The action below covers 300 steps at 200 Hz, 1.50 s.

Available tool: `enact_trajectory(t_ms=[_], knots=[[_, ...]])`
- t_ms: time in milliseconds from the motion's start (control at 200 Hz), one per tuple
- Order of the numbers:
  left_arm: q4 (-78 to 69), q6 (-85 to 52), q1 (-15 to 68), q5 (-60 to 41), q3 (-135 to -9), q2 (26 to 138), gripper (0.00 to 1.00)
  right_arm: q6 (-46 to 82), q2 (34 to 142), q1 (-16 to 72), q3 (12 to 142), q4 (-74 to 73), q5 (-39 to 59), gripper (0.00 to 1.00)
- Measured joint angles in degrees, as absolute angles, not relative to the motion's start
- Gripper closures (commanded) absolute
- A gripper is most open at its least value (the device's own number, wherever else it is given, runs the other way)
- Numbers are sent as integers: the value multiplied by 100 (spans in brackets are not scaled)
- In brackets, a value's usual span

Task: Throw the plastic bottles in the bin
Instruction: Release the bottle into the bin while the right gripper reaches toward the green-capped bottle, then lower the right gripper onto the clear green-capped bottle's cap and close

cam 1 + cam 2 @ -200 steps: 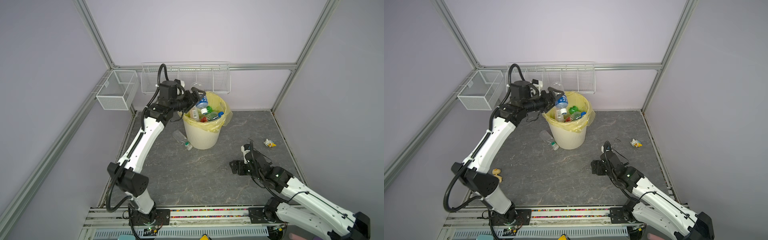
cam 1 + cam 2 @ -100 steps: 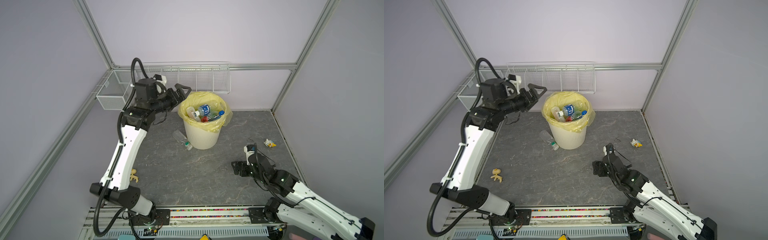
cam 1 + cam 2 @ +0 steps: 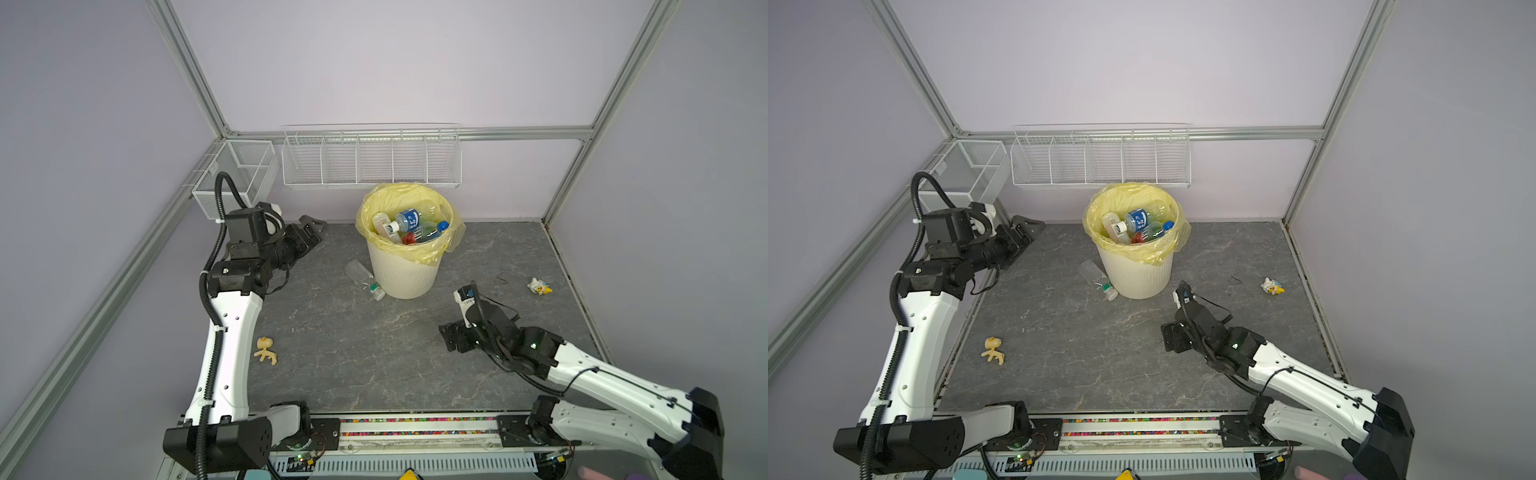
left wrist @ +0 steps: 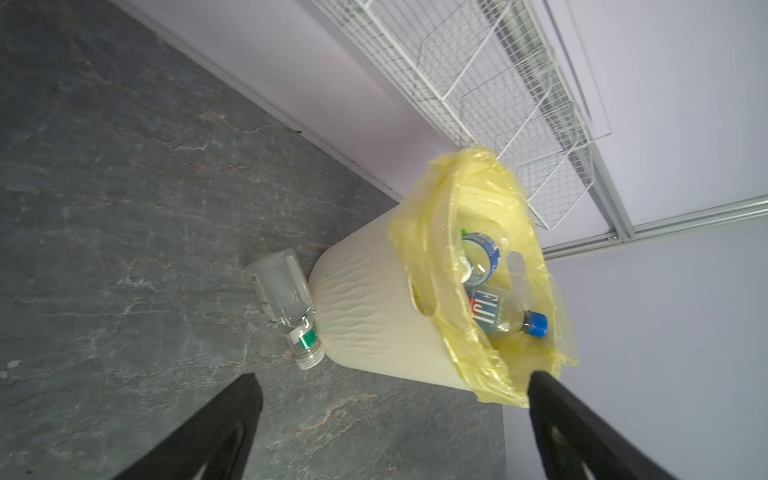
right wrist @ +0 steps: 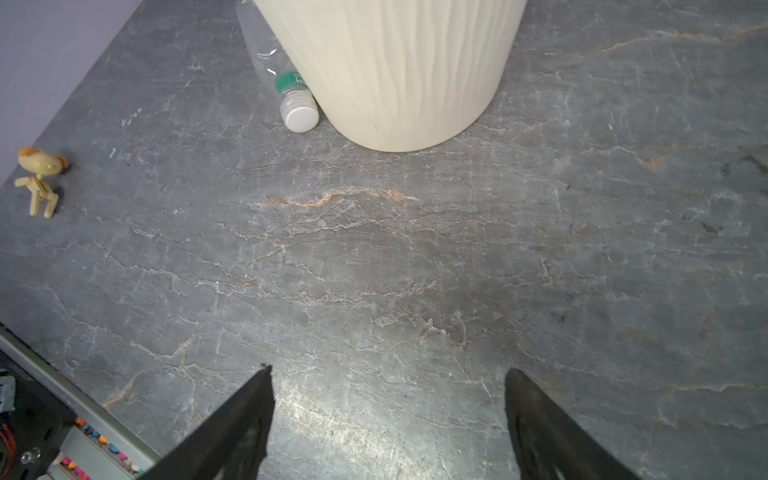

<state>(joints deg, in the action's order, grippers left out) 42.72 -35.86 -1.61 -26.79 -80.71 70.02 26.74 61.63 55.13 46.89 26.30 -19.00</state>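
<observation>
one clear bottle [image 3: 363, 277] lies on its side on the counter [image 3: 353, 353], touching the foot of the bin [image 3: 405, 274] on its left flank, while the other bottles [image 3: 409, 224] sit heaped inside. its long axis runs diagonally, white cap toward the right pincer [image 3: 451, 340], base toward the left pincer [image 3: 316, 232]. both pincers stand wide apart and empty. the left, beside the bin, looks the nearer.
</observation>
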Motion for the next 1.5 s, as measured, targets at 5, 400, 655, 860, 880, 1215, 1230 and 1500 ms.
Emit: enact_trajectory(t_ms=[5,400,655,860,880,1215,1230,1500], knots=[[4272,-3581,-172,-2687,-8036,6993,0,2668,6180,5522,4703,2626,-1905,12],[3874,-3647,-368,-2963,-5931,6536,0,2241,7808,5867,5631,2185,-1892,12],[3701,-3861,-502,-3026,-5196,6239,0,2137,8910,5883,6455,1975,-1815,12],[3514,-3988,-576,-3004,-4504,5776,0,2093,9649,5894,7126,1876,-1756,12],[3500,-3994,-578,-3002,-4445,5741,0,2093,9717,5894,7190,1872,-1754,12],[3500,-3933,-674,-2943,-4141,5592,0,1761,10978,5894,8084,1730,-1726,12],[3498,-3931,-681,-2943,-4121,5592,0,1741,11030,5894,8117,1715,-1726,12],[3426,-3940,-998,-3089,-3883,5592,0,1505,11705,5892,8742,1651,-1833,12]])
